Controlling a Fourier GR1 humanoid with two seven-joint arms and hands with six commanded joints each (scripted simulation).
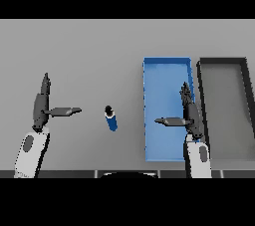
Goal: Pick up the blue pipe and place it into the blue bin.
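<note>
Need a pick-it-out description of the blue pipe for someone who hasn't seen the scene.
Start at the blue bin on the grey table; a dark grey bin lies to its right. Just left of the blue bin, on bare table, lies the blue pipe, between the left hand and right hand. It is the only small loose object: a short blue cylinder with a dark end.
</note>
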